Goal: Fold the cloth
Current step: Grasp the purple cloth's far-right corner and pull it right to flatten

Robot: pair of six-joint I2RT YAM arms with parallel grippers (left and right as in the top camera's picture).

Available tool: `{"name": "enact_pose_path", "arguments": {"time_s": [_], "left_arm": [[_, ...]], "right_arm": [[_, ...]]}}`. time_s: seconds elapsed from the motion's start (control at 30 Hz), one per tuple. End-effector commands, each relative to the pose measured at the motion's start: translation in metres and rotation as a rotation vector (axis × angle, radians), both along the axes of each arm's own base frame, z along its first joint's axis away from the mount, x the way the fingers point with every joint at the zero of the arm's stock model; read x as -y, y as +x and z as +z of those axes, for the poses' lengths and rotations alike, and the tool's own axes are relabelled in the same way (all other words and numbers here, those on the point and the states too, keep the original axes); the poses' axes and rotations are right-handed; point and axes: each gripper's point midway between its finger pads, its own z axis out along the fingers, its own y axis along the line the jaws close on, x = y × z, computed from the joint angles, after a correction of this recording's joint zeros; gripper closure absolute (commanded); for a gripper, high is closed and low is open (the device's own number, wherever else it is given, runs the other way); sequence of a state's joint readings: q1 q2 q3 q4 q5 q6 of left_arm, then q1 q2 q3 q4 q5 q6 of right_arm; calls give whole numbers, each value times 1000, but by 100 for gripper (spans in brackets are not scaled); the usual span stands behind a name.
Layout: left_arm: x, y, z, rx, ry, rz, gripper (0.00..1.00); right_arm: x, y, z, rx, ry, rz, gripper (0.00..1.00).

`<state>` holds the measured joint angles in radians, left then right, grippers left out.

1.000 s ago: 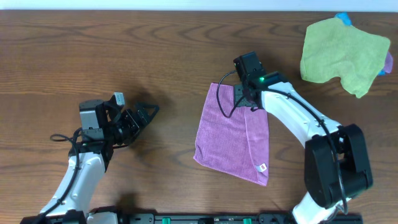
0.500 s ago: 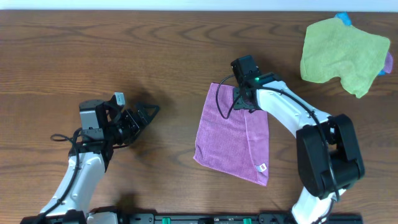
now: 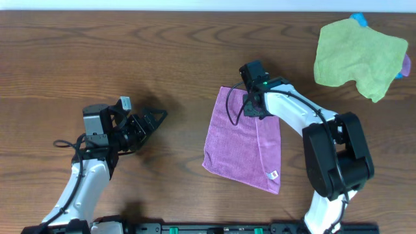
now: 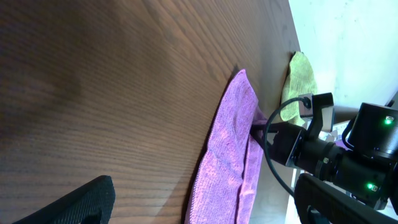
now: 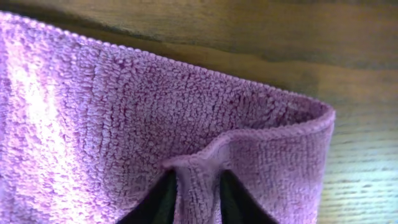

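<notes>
Your right claw [image 5: 198,199] is pinching a narrow ridge of the soft, roughly square purple microfibre cloth [image 3: 237,140] between its two black fingertips [image 5: 166,198]. That is your main risk. The bite is small and sits just inside the hem, so the pile could slide out as soon as you lift. If the fingertips have caught only the top layer, the layers may part and the fold will come out crooked.

Nothing pins the near edge. A low, flat pull would probably drag the whole cloth across the brown wood-grain worktop [image 3: 162,52] instead of turning it over. Your left claw [image 3: 153,119] is spread wide and hovers well apart to the left, touching nothing, so it gives no help here. In the overhead view a black cable [image 3: 234,109] from the right arm loops over the cloth's far corner and could snag or ruck it as the arm travels.

The cloth lies flat near the middle of the worktop, slightly skewed, with its far edge under the right claw. A faint line runs down it and sets off a strip on the right, perhaps a layer already turned over, though I cannot be sure. A small white tag [image 3: 273,174] shows near the nearer right corner. The larger light-green cloth [image 3: 354,55] lies well apart at the far right.
</notes>
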<state>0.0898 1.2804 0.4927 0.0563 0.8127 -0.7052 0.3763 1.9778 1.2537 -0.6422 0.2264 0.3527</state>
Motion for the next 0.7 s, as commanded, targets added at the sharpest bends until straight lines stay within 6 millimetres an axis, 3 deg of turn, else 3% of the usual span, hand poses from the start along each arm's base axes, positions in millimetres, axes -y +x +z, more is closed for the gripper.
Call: {"name": "enact_pose_path", "arguments": {"time_s": [0.0,0.07,0.23,0.5,0.67], "left_arm": [[1,4,8,32,-1,-20,7],[1,5,8,32,-1,-19,7],[1,5,8,33,0,-19,7],[0,5,8,33,0,-19,7],[0,5,8,33,0,-19,7]], "right_arm": [[7,1,0,5,-32,-13,89],[7,1,2,6,-32,-13,99],[10,3,12,26,-46,-18,99],[22,4,45,87,-86,-34,99],[29,1,52,84,-95,-47,99]]}}
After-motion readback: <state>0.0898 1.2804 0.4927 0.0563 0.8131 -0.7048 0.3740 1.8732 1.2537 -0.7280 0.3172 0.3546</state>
